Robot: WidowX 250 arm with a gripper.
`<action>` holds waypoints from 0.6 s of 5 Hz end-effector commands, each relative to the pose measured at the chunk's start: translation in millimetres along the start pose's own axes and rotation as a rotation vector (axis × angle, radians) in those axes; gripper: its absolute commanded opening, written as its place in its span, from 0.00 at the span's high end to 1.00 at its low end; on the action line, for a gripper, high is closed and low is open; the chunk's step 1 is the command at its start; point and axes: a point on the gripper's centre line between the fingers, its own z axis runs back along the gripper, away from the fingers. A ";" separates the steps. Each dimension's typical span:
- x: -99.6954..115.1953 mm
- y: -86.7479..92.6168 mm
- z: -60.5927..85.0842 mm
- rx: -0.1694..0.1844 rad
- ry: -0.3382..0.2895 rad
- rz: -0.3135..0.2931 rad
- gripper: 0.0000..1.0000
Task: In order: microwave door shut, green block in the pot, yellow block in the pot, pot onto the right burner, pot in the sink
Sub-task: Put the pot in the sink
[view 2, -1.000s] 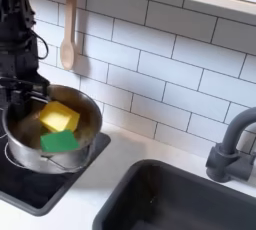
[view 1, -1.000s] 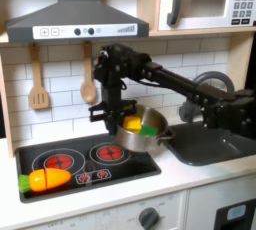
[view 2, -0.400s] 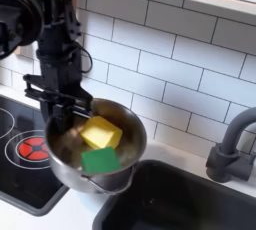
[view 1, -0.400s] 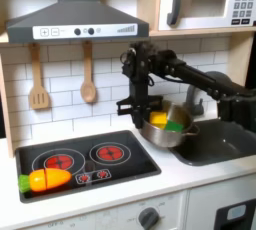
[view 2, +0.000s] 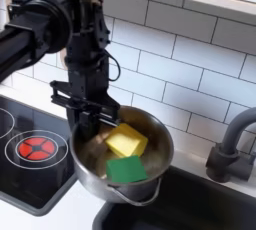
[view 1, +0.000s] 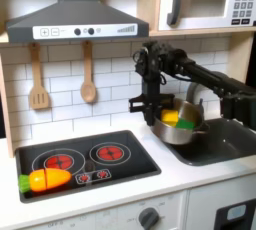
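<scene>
A: What does the first exterior view give you that the second exterior view doesn't?

B: The microwave door (view 1: 196, 2), shut, white-framed with a pale window and grey handle, up at the first exterior view's right. Also the orange toy carrot (view 1: 46, 180) at the near corner of the stove (view 1: 85, 166), and the sink (view 1: 222, 144) at the right. The second exterior view brings the faucet (view 2: 233, 139) and the pot's inside up close.

A: And the pot?

B: The pot (view 2: 92, 163) is shiny silver, lifted and tilted toward the camera, between the stove's edge and the sink. The yellow block (view 2: 127, 140) and the green block (view 2: 127, 169) lie inside, touching.

A: The fingers?

B: The gripper (view 2: 90, 124) comes down on the pot's left rim, its fingers (view 2: 78, 123) clamped on that rim, carrying the pot clear of the tabletop (view 2: 45, 212).
</scene>
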 end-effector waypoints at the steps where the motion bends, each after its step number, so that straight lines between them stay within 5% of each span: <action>1: 8.8 -20.3 -12.1 -0.019 0.006 -0.065 1.00; 3: 13.8 -31.6 -31.0 -0.040 0.026 -0.138 1.00</action>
